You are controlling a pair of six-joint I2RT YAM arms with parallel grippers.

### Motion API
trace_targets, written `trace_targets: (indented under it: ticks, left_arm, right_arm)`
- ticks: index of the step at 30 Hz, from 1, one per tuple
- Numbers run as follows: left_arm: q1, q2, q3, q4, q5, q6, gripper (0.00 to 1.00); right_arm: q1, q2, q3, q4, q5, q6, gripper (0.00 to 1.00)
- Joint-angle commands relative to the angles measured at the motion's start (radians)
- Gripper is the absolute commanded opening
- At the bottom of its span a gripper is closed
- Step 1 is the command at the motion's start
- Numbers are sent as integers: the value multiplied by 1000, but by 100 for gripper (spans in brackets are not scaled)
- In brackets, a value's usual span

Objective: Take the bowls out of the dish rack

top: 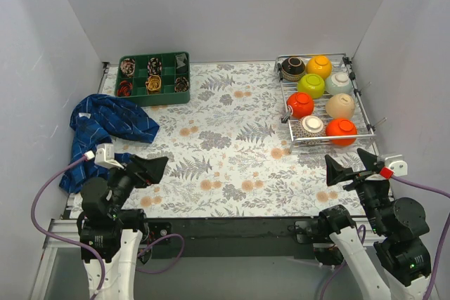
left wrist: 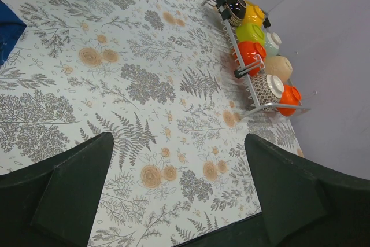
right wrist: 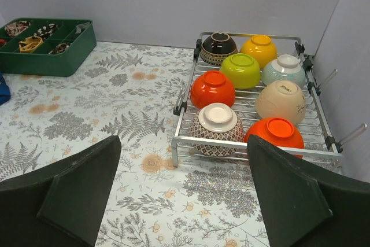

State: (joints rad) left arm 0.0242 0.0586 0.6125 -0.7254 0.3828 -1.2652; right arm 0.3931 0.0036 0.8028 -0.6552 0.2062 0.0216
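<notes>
Dish rack (top: 321,110) sits at the far right corner of the table (top: 232,173), which has a fern-and-flower print. Blue cloth (top: 105,126) with thin pale lines lies crumpled at the left edge. Green compartment tray (top: 156,98) sits at the far left, with small items in its cells.

Eight bowls are in the rack, all bottom-up, in two columns of four rows.
- Far row: dark brown bowl (top: 293,67) on the left, yellow-orange bowl (top: 319,66) on the right.
- Second row: lime green bowl (top: 311,85), pale mint bowl (top: 339,83).
- Third row: red-orange bowl (top: 300,105), beige bowl (top: 340,105).
- Near row: white patterned bowl (top: 311,127), second red-orange bowl (top: 341,131).

View differences:
- Only the top view shows the whole cloth and both arms.
- The left wrist view catches the rack side-on at upper right, plus a sliver of cloth and one tray corner.
- The right wrist view faces the rack head-on. It resolves the foot rings and the lattice on the white patterned bowl.

Left gripper (left wrist: 178,140): fingers spread wide, nothing between them. It is over the near left of the table, well apart from the rack.

Right gripper (right wrist: 184,141): fingers equally wide, nothing held. It is near the rack's near rail but not touching it. The second red-orange bowl is the closest bowl.

Writing: dark marks on the beige bowl's upturned base in the right wrist view, too small to read.
</notes>
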Motion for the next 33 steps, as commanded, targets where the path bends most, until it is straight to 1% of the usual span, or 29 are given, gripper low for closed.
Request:
trace_targets:
  ticks: [1,11,17,21,23,26,27,28,30,31,33]
  left_arm:
    - [6,27,-8,9,18,0,98]
    - [6,69,1,15,21,10,98]
    - [5,139,-5,69,18,-26,98]
    - [5,216,-20,116,4,-34,98]
    - [5,265,-23,148,11,-30,98]
    - [3,317,-36,185,16,-30,98]
    - [-3,319,-48,199,13,-31,98]
    - [-7,314,-54,207,7,-37,98]
    - [-7,291,-66,213,-16,-46,98]
    - [-7,285,-68,213,-18,-48,98]
    - [-10,268,-69,219,-22,-46,98]
  right_arm:
    - [4,-99,29,17,-2,-12,99]
    - [3,-93,29,17,-1,-11,98]
    - [3,-8,7,43,-10,-18,98]
    - [3,122,2,69,-31,-6,99]
    - [4,218,12,78,-77,-6,99]
    - [4,355,29,112,-99,24,99]
    - [4,390,41,133,-97,38,98]
    - [4,462,48,144,-102,44,99]
    - [4,531,68,169,-126,57,98]
    - [4,605,93,183,-126,66,99]
    - [4,682,121,187,-84,84,99]
